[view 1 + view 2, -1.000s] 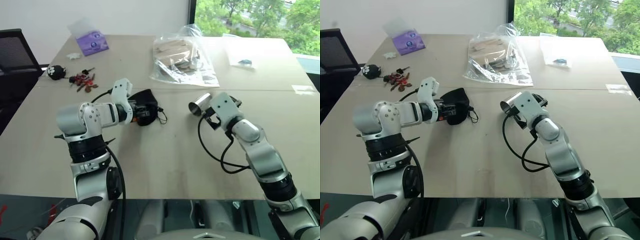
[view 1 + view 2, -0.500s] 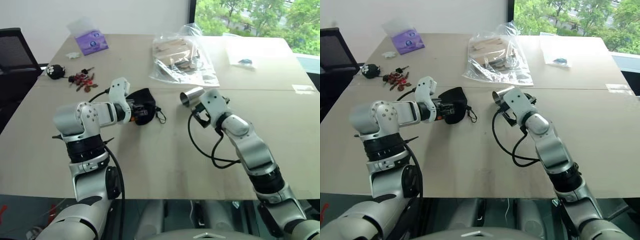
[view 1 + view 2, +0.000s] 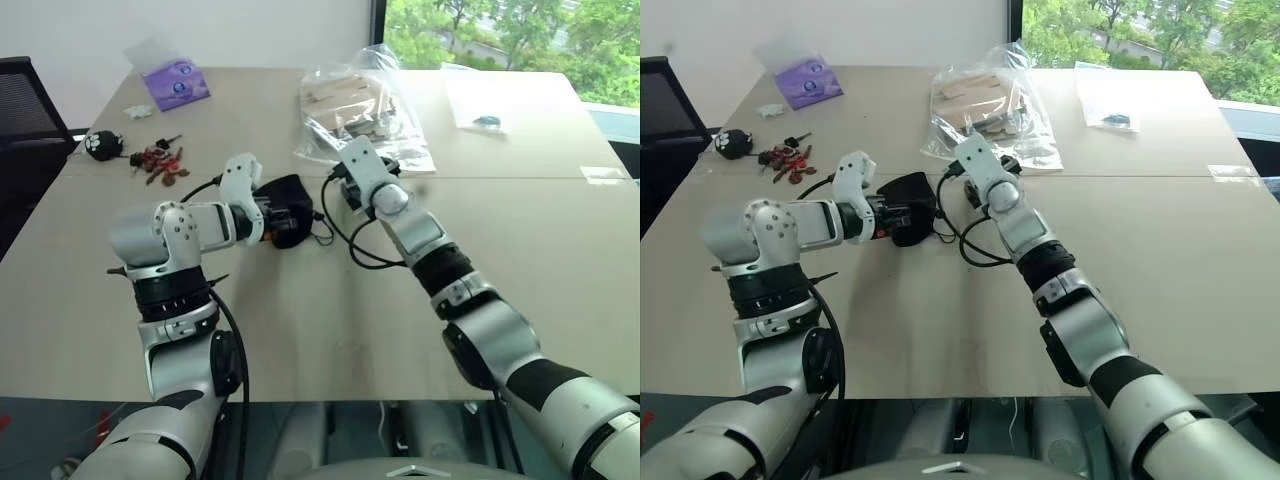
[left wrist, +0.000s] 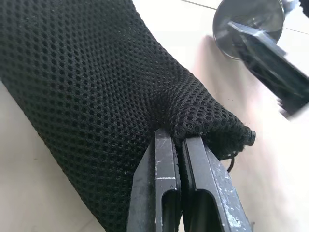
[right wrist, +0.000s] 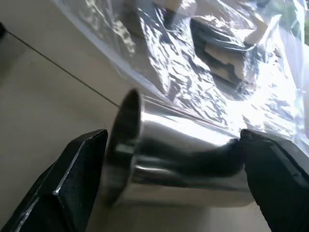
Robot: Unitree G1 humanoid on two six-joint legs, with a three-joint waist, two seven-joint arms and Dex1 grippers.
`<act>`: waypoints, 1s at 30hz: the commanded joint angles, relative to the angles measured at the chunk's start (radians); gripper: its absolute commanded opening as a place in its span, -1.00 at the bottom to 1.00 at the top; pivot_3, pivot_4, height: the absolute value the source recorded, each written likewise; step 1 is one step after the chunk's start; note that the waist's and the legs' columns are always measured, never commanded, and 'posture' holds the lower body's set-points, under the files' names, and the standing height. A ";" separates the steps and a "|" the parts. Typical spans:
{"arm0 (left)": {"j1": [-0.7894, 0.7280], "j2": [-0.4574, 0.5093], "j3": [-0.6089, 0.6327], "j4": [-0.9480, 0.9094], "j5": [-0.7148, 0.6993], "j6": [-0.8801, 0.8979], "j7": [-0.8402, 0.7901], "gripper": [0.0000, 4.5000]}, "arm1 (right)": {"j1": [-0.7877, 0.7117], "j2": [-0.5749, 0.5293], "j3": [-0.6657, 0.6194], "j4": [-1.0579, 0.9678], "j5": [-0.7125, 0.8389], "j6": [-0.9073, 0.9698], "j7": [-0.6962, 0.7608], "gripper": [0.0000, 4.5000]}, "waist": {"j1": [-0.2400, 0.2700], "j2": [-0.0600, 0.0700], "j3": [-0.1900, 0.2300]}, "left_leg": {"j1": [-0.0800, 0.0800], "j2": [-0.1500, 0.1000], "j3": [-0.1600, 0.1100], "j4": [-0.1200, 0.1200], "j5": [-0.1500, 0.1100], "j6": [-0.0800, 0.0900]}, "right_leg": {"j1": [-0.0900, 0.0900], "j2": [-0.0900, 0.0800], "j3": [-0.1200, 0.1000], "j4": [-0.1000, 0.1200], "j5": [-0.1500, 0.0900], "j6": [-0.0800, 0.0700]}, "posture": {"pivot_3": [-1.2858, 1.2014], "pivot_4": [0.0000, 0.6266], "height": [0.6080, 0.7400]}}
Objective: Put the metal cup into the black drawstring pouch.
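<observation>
Left gripper (image 4: pixel 179 145) is what I see nearest, its two fingers pressed together on a fold of the black drawstring pouch (image 3: pixel 287 208), which lies on the table (image 3: pixel 330 300) with its cord trailing toward the middle. Just past the pouch my right gripper (image 5: pixel 169 159) has its fingers spread wide around the metal cup (image 5: pixel 178 157), holding it on its side above the table with the open mouth turned toward the pouch. Farther back I can make out a clear plastic bag (image 3: pixel 365 115), a purple packet (image 3: pixel 178 83) and a small black round toy (image 3: pixel 101 144) beside some red bits.
</observation>
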 commanded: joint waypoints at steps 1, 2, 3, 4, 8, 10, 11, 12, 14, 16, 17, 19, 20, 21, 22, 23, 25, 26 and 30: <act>0.002 0.005 0.032 -0.057 -0.013 0.005 0.015 -1.00 | -0.015 -0.039 -0.018 0.004 -0.026 -0.038 -0.040 0.60 | -0.002 0.000 0.000 | 0.000 0.000 0.000 0.000 0.000 0.000 | 0.000 0.000 0.000 0.000 0.000 0.000 | 0.03 -0.52 1.00; 0.007 0.004 0.035 -0.063 -0.013 0.008 0.018 -1.00 | 0.004 -0.051 -0.007 -0.035 -0.039 -0.026 -0.032 0.45 | -0.004 0.000 0.000 | 0.000 0.000 0.000 0.000 0.000 0.000 | 0.000 0.000 0.000 0.000 0.000 0.000 | 0.03 -0.52 1.00; 0.014 0.003 0.036 -0.069 -0.013 0.009 0.021 -1.00 | 0.028 -0.063 0.002 -0.088 -0.050 -0.005 -0.024 0.25 | -0.005 0.000 0.000 | 0.000 0.000 0.000 0.000 0.000 0.000 | 0.000 0.001 0.000 0.001 0.000 0.000 | 0.03 -0.52 1.00; 0.018 0.000 0.038 -0.073 -0.013 0.010 0.025 -1.00 | 0.057 -0.076 0.016 -0.153 -0.064 0.020 -0.010 0.07 | -0.008 0.000 0.000 | 0.000 0.001 0.000 -0.001 0.000 0.000 | 0.000 0.001 0.001 0.001 0.000 0.000 | 0.03 -0.52 1.00; 0.015 -0.012 0.049 -0.077 -0.015 0.011 0.037 -1.00 | 0.188 -0.125 0.060 -0.435 -0.111 0.122 0.063 -0.79 | -0.018 0.000 0.000 | 0.000 0.001 0.001 -0.001 0.000 0.000 | -0.001 0.001 0.002 0.001 0.000 0.000 | 0.03 -0.52 1.00; 0.011 -0.015 0.052 -0.071 -0.018 0.010 0.036 -1.00 | 0.251 -0.148 0.070 -0.575 -0.122 0.178 0.104 -0.95 | -0.019 0.000 0.000 | 0.000 0.001 0.002 -0.002 0.000 0.000 | -0.001 0.001 0.002 0.001 0.000 0.000 | 0.03 -0.52 1.00; 0.008 -0.016 0.053 -0.066 -0.021 0.011 0.036 -1.00 | 0.276 -0.153 0.068 -0.632 -0.118 0.204 0.125 -0.95 | -0.020 0.000 0.000 | 0.000 0.001 0.002 -0.001 0.000 0.000 | -0.001 0.001 0.003 0.002 0.000 0.000 | 0.03 -0.52 1.00; 0.007 -0.015 0.053 -0.060 -0.022 0.009 0.036 -1.00 | 0.295 -0.157 0.066 -0.677 -0.117 0.231 0.139 -0.95 | -0.020 0.000 0.000 | 0.000 0.001 0.002 -0.001 0.000 0.000 | -0.001 0.001 0.003 0.001 0.000 0.000 | 0.03 -0.52 1.00; 0.000 -0.009 0.042 -0.035 -0.024 -0.004 0.034 -1.00 | 0.363 -0.176 0.047 -0.820 -0.084 0.302 0.201 -0.95 | -0.018 0.000 0.000 | 0.000 0.001 0.002 -0.001 0.000 0.000 | -0.002 0.001 0.003 0.002 0.000 0.000 | 0.03 -0.52 1.00; -0.010 -0.002 0.022 -0.012 -0.029 -0.018 0.026 -1.00 | 0.431 -0.208 0.031 -0.970 -0.047 0.366 0.275 -0.95 | -0.012 0.000 0.000 | 0.000 0.001 0.002 -0.001 0.000 0.000 | -0.001 0.001 0.003 0.002 0.000 0.000 | 0.03 -0.52 1.00; -0.015 0.000 0.016 -0.002 -0.030 -0.022 0.024 -1.00 | 0.452 -0.215 0.022 -1.025 -0.025 0.389 0.303 -0.95 | -0.011 0.000 0.000 | 0.000 0.001 0.002 -0.001 0.000 0.000 | -0.001 0.001 0.003 0.002 0.000 0.000 | 0.03 -0.52 1.00; -0.023 0.006 0.000 0.017 -0.035 -0.032 0.016 -1.00 | 0.505 -0.240 0.020 -1.151 0.037 0.435 0.386 -0.95 | -0.006 0.000 0.000 | 0.000 0.001 0.002 -0.001 0.000 0.000 | -0.001 0.001 0.003 0.002 0.000 0.000 | 0.03 -0.52 1.00; -0.026 0.009 -0.011 0.026 -0.036 -0.038 0.013 -1.00 | 0.537 -0.269 0.039 -1.210 0.051 0.433 0.426 -0.95 | -0.003 0.000 0.000 | 0.000 0.001 0.002 -0.001 0.000 0.000 | -0.001 0.001 0.003 0.002 0.000 0.000 | 0.03 -0.52 1.00; -0.028 0.011 -0.021 0.035 -0.037 -0.044 0.009 -1.00 | 0.573 -0.291 0.054 -1.259 0.060 0.430 0.451 -0.95 | 0.000 0.000 0.000 | 0.000 0.001 0.002 -0.001 0.000 0.000 | -0.001 0.002 0.003 0.002 0.000 0.000 | 0.03 -0.52 1.00; -0.030 0.013 -0.030 0.043 -0.038 -0.049 0.006 -1.00 | 0.606 -0.305 0.068 -1.289 0.060 0.421 0.457 -0.95 | 0.001 0.000 0.000 | 0.000 0.001 0.002 -0.001 0.000 0.000 | -0.001 0.002 0.003 0.002 0.000 0.000 | 0.03 -0.52 1.00; -0.033 0.017 -0.044 0.052 -0.039 -0.057 0.001 -1.00 | 0.635 -0.333 0.094 -1.299 0.030 0.398 0.445 -0.95 | 0.002 0.000 0.000 | 0.000 0.001 0.001 -0.001 0.000 0.000 | -0.001 0.002 0.002 0.002 0.000 0.000 | 0.03 -0.52 1.00; -0.038 0.024 -0.065 0.070 -0.041 -0.074 -0.007 -1.00 | 0.675 -0.374 0.126 -1.304 0.018 0.372 0.463 -0.95 | 0.003 0.000 0.000 | 0.000 0.000 0.002 -0.001 0.000 0.000 | -0.001 0.001 0.003 0.002 0.000 0.000 | 0.03 -0.52 1.00; -0.044 0.025 -0.071 0.079 -0.042 -0.080 -0.008 -1.00 | 0.700 -0.399 0.141 -1.297 0.009 0.336 0.467 -0.83 | 0.003 0.000 0.000 | 0.000 0.000 0.002 0.000 0.000 0.000 | -0.001 0.001 0.003 0.002 0.000 0.000 | 0.03 -0.52 1.00; -0.063 0.042 -0.105 0.104 -0.047 -0.109 -0.024 -1.00 | 0.810 -0.480 0.183 -1.285 -0.050 0.176 0.440 -0.25 | 0.004 0.000 0.000 | 0.000 0.000 0.001 0.001 0.000 0.000 | -0.001 0.001 0.002 0.002 0.000 0.000 | 0.03 -0.52 1.00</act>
